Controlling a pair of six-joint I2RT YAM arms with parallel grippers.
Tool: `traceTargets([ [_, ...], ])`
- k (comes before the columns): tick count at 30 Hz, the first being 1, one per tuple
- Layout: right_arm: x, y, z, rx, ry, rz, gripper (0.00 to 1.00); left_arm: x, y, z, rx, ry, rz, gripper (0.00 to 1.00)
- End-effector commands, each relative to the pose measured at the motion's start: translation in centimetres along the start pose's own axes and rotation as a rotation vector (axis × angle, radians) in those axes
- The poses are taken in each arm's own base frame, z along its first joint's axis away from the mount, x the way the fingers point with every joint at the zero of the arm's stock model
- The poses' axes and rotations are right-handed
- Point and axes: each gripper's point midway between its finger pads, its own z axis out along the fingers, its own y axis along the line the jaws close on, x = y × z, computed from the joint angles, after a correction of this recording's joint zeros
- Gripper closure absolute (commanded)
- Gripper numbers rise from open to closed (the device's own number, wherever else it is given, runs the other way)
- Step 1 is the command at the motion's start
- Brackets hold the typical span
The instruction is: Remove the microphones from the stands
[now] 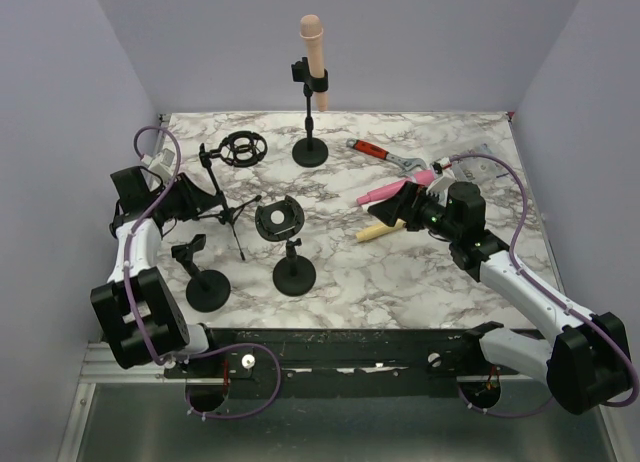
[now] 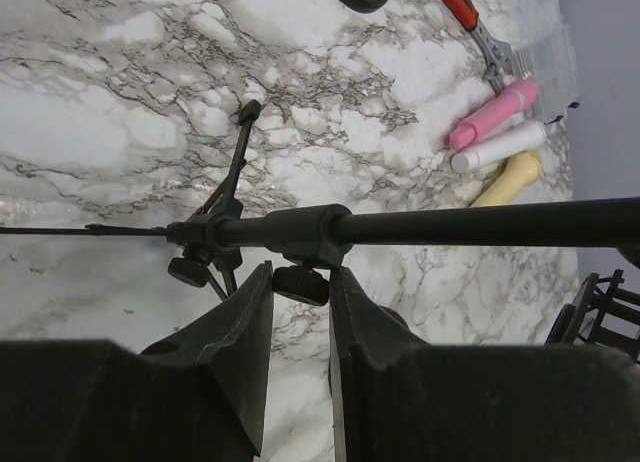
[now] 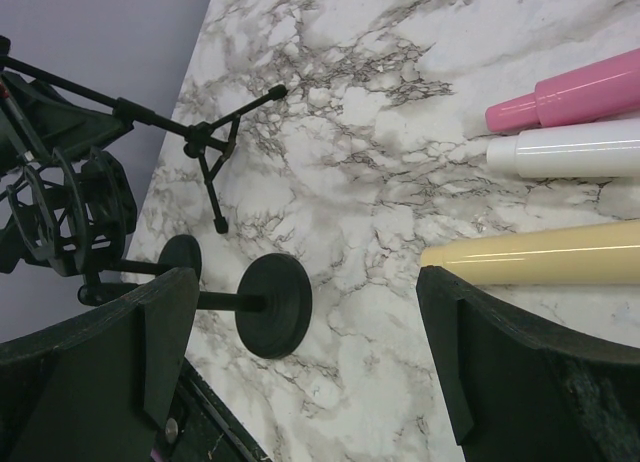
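Peach cylindrical microphone (image 1: 311,40), upright in the clip of black round-base stand (image 1: 310,152), far centre of marble table (image 1: 400,272).
Back edge close behind; bare marble around base. Left gripper (image 2: 300,272) narrow, pinching black tripod stand (image 2: 300,229); right gripper (image 3: 305,282) wide, empty.

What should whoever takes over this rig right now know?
Left gripper: shut on the tripod at its pole joint, far left.
Right gripper: open, empty, above the loose mics on the right.
Mic: upright in the clip of its stand, back centre; neither gripper near it.
Done: nothing. Left: probably release the tripod, grasp the mic, lift it out of the clip.
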Motion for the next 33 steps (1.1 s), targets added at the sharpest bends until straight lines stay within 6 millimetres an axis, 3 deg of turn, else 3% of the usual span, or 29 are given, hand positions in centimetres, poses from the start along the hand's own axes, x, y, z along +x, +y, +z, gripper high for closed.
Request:
traceTargets([
  [1, -0.8, 0.4, 0.0, 0.002, -0.019, -0.020, 0.00, 2.4, -0.3, 0.1, 0.001, 0.098, -0.226, 1.00],
  [6, -0.8, 0.4, -0.1, 0.005, -0.022, -0.020, 0.00, 2.8, 0.0, 0.4, 0.027, 0.111, -0.411, 1.00],
  [16, -0.7, 0.3, 0.0, 0.008, -0.020, -0.019, 0.00, 0.8, -0.1, -0.2, 0.074, -0.031, -0.597, 1.00],
  [22, -0.8, 0.2, 0.0, 0.012, -0.022, -0.018, 0.00, 0.7, 0.2, 0.1, 0.105, -0.052, -0.752, 1.00],
  [33, -0.4, 0.0, 0.2, 0.008, -0.013, -0.013, 0.00, 0.3, 0.6, -0.5, 0.119, -0.128, -0.814, 1.00],
])
